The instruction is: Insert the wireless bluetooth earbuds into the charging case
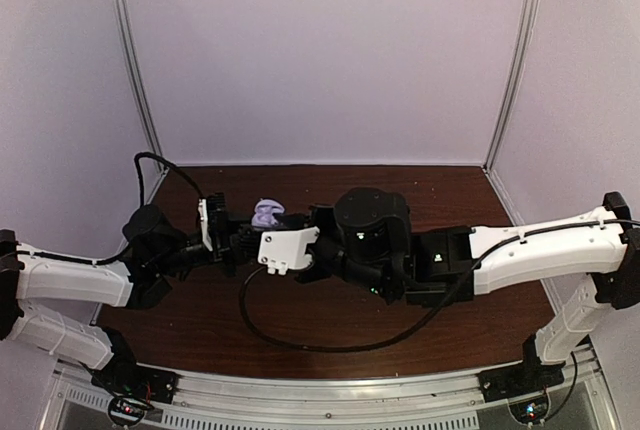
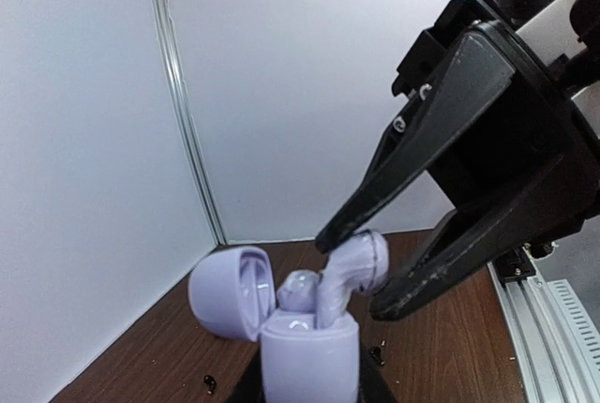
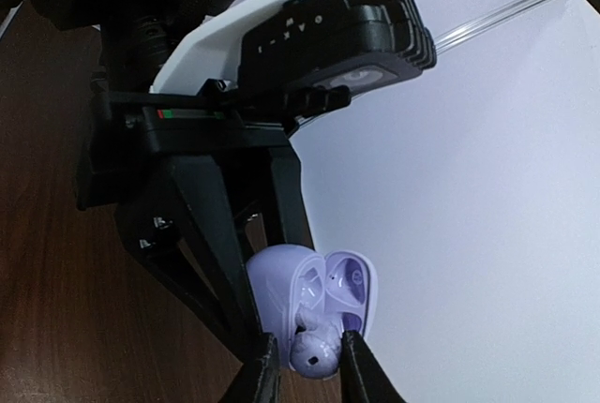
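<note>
Claws count two: left claw [image 1: 250,225] clamps one lilac case [image 2: 309,351], right claw [image 3: 307,370] opens around one lilac earbud [image 2: 361,262]

- The left arm [image 1: 70,280] and the right arm [image 1: 540,240] have white shells and black joints.
- The fingers [image 2: 441,141] are black tapered wedges, with small silver screws [image 2: 399,125] behind them.
- A white plate [image 3: 202,52] above the fingers carries a black camera [image 3: 347,42].
- A black cable [image 1: 330,349] loops behind.
</note>
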Action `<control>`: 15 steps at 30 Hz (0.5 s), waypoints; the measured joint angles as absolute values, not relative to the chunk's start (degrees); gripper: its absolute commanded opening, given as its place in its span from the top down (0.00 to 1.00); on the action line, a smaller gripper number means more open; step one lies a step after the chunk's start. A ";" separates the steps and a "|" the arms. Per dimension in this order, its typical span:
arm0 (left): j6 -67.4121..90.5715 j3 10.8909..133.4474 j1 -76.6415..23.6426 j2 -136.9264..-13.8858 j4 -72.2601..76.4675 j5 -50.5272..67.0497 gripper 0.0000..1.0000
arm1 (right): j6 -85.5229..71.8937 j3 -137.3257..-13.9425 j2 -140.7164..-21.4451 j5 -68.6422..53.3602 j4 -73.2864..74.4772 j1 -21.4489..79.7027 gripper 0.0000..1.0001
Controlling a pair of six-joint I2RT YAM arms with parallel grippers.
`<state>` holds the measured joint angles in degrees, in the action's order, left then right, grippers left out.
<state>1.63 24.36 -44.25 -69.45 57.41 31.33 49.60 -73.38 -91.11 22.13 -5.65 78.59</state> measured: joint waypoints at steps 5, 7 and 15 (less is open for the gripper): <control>1.61 24.38 -44.27 -69.47 57.39 32.67 1.00 | 49.60 -73.38 -91.37 21.89 -5.72 78.65 0.73; 1.58 24.38 -44.25 -69.47 57.41 33.10 1.00 | 49.60 -73.41 -91.42 21.87 -5.74 78.63 0.71; 2.04 24.38 -44.25 -69.47 58.19 33.69 1.00 | 49.47 -73.58 -91.61 21.58 -5.91 78.63 0.48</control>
